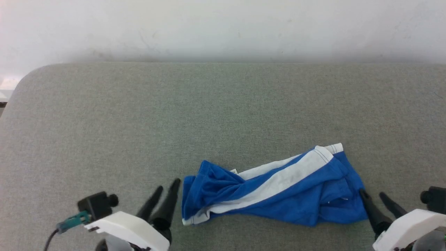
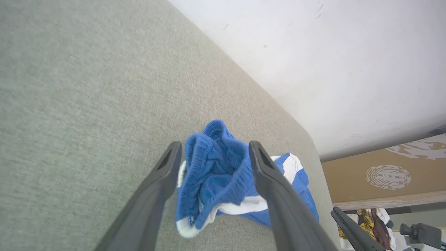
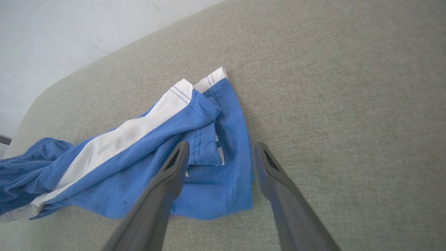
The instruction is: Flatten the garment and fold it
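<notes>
So the shorts [image 1: 278, 190] were lying in a crumpled, half-twisted heap on the grey fabric-covered table [image 1: 209, 104]. Not flat and not folded. The gathered waistband [image 2: 209, 153] was bunched up at the end of the shorts toward the robot's left, and the leg hems were at the end toward its right. One broad white stripe [image 1: 289, 177] ran diagonally across the top of the shorts, and a small white tag [image 1: 234, 171] poked out just behind the bunched part.

The left gripper [image 1: 169, 184] sat just off the waistband end of the shorts with its two dark fingers spread apart and nothing between them. In the left wrist view the waistband lined up in the gap, but the head view showed the tips a little short of the cloth.

The right gripper [image 1: 372, 192] was at the hem end of the shorts, also spread wide and empty. In the right wrist view, one finger [image 3: 174, 167] lay over the blue fabric and the other [image 3: 268, 167] was over the table, just past the hem edge. I couldn't tell whether the first one was actually pressing on the cloth.

A plain white wall [image 1: 223, 28] stood well beyond the shorts.
</notes>
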Controlling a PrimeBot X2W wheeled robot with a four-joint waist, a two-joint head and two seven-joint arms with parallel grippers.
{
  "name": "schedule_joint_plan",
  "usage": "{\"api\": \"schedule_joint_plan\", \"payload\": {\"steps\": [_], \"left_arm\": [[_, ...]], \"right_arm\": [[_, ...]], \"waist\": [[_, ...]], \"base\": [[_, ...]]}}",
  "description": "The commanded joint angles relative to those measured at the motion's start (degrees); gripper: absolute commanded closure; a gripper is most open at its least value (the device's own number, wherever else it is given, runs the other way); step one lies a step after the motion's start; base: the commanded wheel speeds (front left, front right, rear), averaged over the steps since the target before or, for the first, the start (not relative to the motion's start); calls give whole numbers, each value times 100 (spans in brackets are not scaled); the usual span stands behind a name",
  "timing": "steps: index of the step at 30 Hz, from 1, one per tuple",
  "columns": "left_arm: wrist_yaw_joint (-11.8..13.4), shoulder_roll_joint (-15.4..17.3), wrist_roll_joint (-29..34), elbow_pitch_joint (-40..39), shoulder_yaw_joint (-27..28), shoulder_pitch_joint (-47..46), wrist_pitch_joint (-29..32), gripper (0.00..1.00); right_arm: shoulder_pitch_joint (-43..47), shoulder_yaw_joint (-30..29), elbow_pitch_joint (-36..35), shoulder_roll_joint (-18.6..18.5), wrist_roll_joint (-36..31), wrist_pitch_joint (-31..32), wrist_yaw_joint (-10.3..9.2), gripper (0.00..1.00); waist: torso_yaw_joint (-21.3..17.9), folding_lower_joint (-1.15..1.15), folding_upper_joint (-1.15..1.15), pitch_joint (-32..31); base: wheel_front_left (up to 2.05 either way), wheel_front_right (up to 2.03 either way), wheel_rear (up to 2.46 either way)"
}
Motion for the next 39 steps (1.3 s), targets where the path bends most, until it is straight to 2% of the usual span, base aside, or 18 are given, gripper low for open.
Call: {"api": "schedule_joint_plan", "payload": {"steps": [1, 5, 8, 11, 13, 16, 24, 30, 39], "left_arm": [[-35, 48, 97, -74, 53, 26, -109, 0], [-146, 152, 720, -251, 274, -53, -1041, 0], [-139, 288, 1464, -132, 347, -119, -1875, 0], [-34, 401, 2210, 86, 297, -132, -2571, 0], [63, 368, 2551, 176, 278, -117, -2793, 0], [60, 303, 2866, 301, 261, -96, -2912, 0], [-156, 62, 3112, 449, 348, -182, -2941, 0], [-331, -66, 3179, 526, 430, -280, -2942, 0], [-567, -168, 3236, 726, 494, -421, -2942, 0]], "right_arm": [[35, -40, -62, -12, -49, -62, -4, 0], [4, -196, -229, -12, -186, -300, -4, 0], [-66, -212, -244, -12, -291, -477, -4, 0], [-124, -163, -178, -12, -383, -588, -4, 0], [-159, -137, -137, -12, -462, -638, -4, 0], [-227, -127, -73, -12, -569, -684, -4, 0], [-551, 19, 209, -11, -984, -474, -4, 0], [-887, 135, 744, -11, -1224, -206, -4, 0], [-1262, 296, 1769, -11, -1100, 73, -4, 0]], "waist": [[-2, 1, 0, -1], [-11, 1, 0, 19], [-21, 1, 0, 43], [-22, 1, 0, 55], [-11, 1, 0, 65], [17, 1, 0, 87], [130, 1, 0, 217], [220, 1, 0, 319], [347, 1, 0, 418]], "base": [[0, 0, 0], [0, 0, 0], [0, 0, 0], [0, 0, 0], [0, 0, 0], [0, 0, 0], [0, 0, 0], [0, 0, 0], [0, 0, 0]]}}
